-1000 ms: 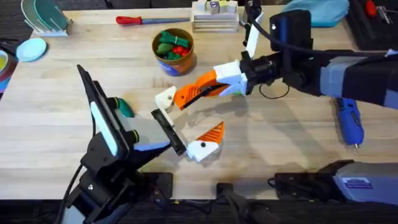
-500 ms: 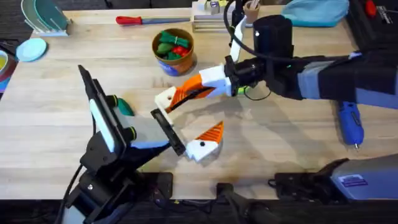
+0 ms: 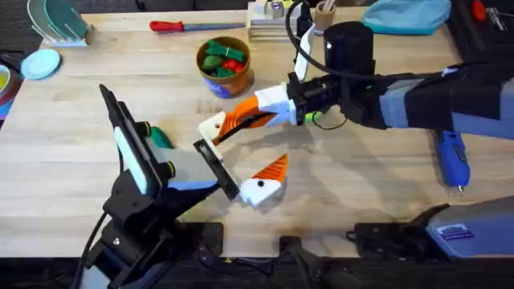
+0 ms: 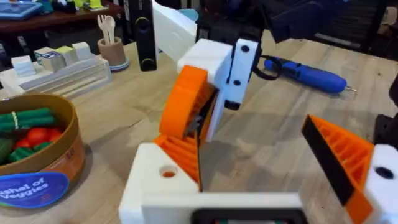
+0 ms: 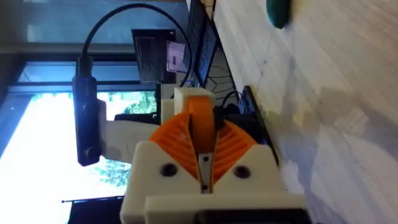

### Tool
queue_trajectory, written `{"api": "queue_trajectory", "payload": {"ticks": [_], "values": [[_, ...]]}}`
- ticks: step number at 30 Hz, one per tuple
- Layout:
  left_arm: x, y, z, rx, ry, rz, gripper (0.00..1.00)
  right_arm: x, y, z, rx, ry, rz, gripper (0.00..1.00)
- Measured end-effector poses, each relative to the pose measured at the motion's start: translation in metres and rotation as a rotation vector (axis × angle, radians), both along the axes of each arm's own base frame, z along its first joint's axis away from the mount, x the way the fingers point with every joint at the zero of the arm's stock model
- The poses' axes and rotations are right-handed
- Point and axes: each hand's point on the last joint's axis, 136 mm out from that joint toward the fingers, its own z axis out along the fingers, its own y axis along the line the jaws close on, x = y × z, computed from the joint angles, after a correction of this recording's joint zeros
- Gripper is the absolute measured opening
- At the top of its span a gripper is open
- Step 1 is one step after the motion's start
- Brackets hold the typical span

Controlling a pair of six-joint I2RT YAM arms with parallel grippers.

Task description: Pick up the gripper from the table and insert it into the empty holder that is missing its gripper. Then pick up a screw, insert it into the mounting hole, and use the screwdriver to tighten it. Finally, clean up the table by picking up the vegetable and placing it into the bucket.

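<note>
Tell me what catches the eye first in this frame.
At mid-table, the right arm's white-and-orange gripper is shut on the small orange plastic wedge fingertip, pressing it at the left arm's white triangular finger base. Behind them, a round orange-brown bucket holds green and red toy vegetables; a chunky blue electric screwdriver lies far right.

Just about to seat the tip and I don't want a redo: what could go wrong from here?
1. The right gripper has its jaws shut on the orange fingertip right at the white holder. If it goes in tilted, it may jam or slip out.
2. The green vegetable lies close beside the left arm. Any shift of that arm under the push could knock it away.
</note>
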Motion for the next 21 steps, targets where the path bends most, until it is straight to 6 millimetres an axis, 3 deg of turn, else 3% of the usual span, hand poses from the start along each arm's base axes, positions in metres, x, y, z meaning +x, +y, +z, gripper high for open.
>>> {"api": "queue_trajectory", "payload": {"ticks": [7, 10, 21], "values": [[-0.004, -0.003, 0.001, 0.004, -0.012, -0.026, 0.993, 0.0, 0.001, 0.002, 0.019, -0.026, 0.011, 0.213], [-0.013, -0.009, 0.001, 0.006, -0.018, -0.084, 0.993, 0.001, 0.001, 0.001, 0.018, -0.025, 0.011, 0.349], [-0.017, -0.012, 0.001, 0.008, -0.025, -0.116, 0.993, 0.003, -0.001, 0.0, 0.018, -0.026, 0.003, 0.502]]}}
